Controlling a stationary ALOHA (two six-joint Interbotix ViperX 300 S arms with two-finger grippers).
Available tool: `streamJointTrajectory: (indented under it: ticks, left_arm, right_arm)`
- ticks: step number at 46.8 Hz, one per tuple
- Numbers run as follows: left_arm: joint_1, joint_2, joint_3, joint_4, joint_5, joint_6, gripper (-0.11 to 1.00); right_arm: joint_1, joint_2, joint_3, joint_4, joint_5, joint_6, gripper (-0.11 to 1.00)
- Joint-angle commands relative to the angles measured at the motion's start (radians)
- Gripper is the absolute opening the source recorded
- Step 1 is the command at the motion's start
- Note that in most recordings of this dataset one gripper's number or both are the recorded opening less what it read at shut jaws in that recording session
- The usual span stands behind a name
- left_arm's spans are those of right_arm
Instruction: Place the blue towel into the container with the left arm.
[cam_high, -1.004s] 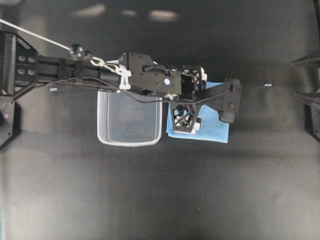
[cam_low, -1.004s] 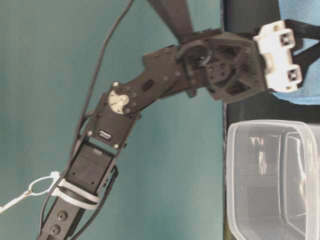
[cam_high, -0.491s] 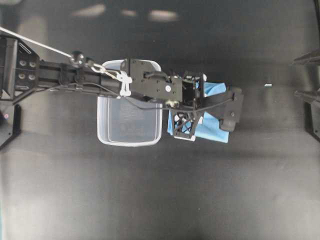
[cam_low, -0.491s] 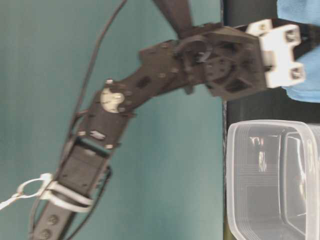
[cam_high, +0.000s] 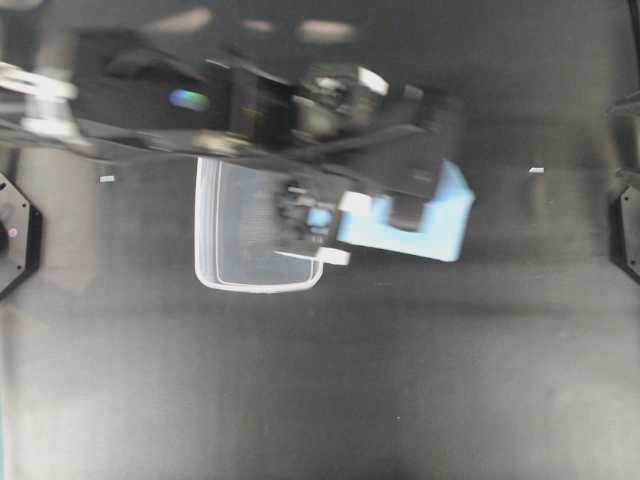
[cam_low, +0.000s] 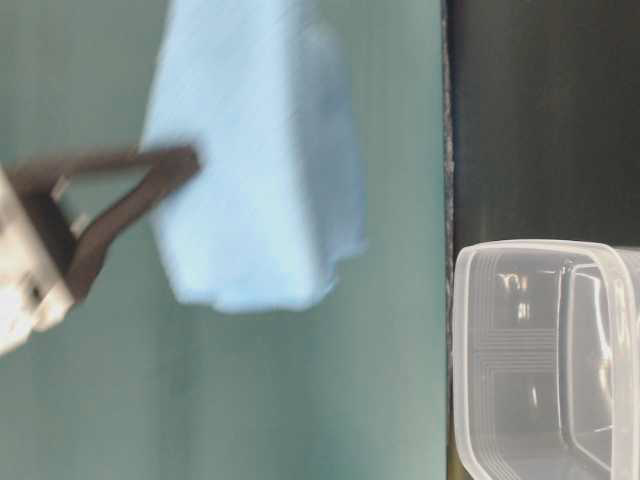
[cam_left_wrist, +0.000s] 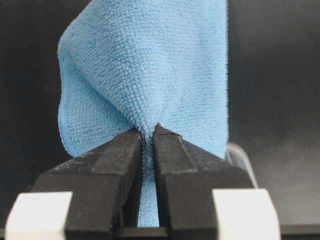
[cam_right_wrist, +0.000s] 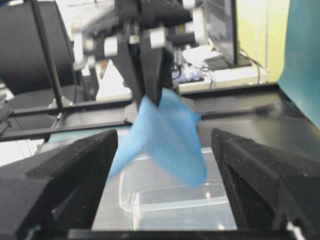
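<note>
Lifted blue towel (cam_left_wrist: 150, 70), left gripper (cam_left_wrist: 148, 137) clamped, container (cam_low: 545, 360) below

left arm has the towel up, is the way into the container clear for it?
Probably yes. The container sits open-topped with nothing inside, and the left pincer grips the blue towel hanging above the table beside it. The right pincer stays back, open.

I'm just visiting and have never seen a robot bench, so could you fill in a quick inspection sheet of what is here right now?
Surface: dark matte tabletop, bare where visible.
Job's things: light-blue soft cloth towel hangs lifted off the table; clear rectangular plastic tub stands empty.
Clutter: small pale scrap on the table, too small to identify.
Grippers: left gripper pinched shut on the towel; right gripper open, holding nothing.
Cables: nothing seen clearly; the arm is blurred.
Surroundings: teal wall; black chair and cluttered desk beyond the table.
</note>
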Motion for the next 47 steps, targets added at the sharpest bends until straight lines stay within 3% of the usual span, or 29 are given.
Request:
streamJointTrajectory:
  ticks: [1, 10, 18, 27, 39, 47]
  left_arm:
    - [0.008, -0.095, 0.098, 0.003, 0.002, -0.002, 0.04]
    - [0.02, -0.183, 0.337, 0.003, -0.057, -0.02, 0.04]
    - [0.023, -0.219, 0.472, 0.003, -0.176, -0.031, 0.04]
    - [0.029, -0.221, 0.52, 0.003, -0.189, -0.034, 0.04]
    - [0.064, -0.222, 0.528, 0.003, -0.229, -0.101, 0.04]
    - [0.071, -0.222, 0.541, 0.003, -0.238, -0.095, 0.04]
  right_arm:
    - [-0.003, 0.008, -0.02, 0.003, -0.005, 0.002, 0.74]
    - [-0.003, 0.0, -0.025, 0.005, -0.006, 0.003, 0.74]
    - [-0.002, -0.002, -0.026, 0.005, -0.006, 0.003, 0.74]
    - [-0.002, -0.002, -0.026, 0.005, -0.005, 0.003, 0.74]
    - [-0.002, 0.002, -0.026, 0.005, -0.003, 0.003, 0.74]
    - [-0.002, 0.002, -0.026, 0.005, -0.002, 0.003, 0.74]
